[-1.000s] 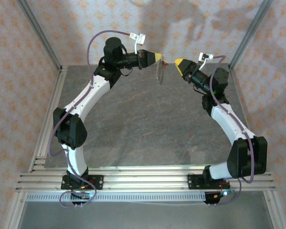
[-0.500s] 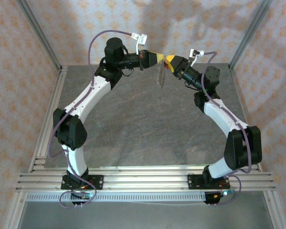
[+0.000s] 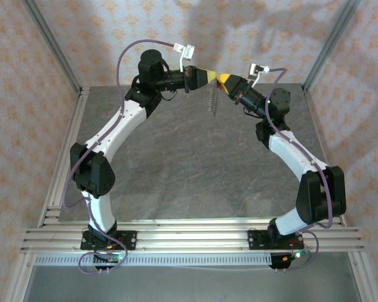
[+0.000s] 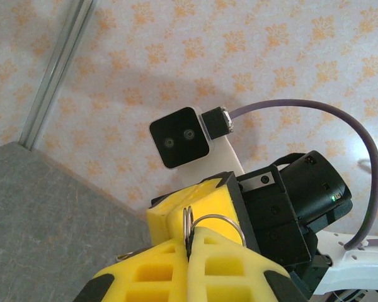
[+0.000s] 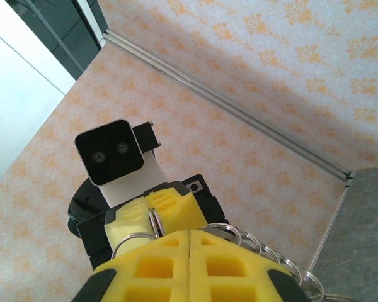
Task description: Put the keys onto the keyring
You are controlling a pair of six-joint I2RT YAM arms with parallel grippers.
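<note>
Our left gripper has its yellow fingers pressed fully together on the keyring. The doubled wire comes straight out of the seam between the pads, and the loop curves off to one side. Our right gripper is also closed, pad against pad, and we see nothing in its seam. It sits tip to tip with the left one, in the air above the middle of the table's far edge.

The beaded chain hangs from where the tips meet. Beside the top of the chain is a red speck that we take to be the key. We cannot tell whether the right fingers have it or it hangs from the ring.

We judge this to be the threading step. To do it well, we hold the left grip rigid so the ring cannot twist. We also make only small, slow moves with the right wrist and keep the ring's split turned toward the incoming part.

There is very little room around the contact. The two blocks of foam hide the ring's coils from above, and the swinging chain could snag. The right wrist's camera and its purple cable sit close behind the fingers. The patterned wall and a frame post stand just beyond the far edge, limiting any push outward.
</note>
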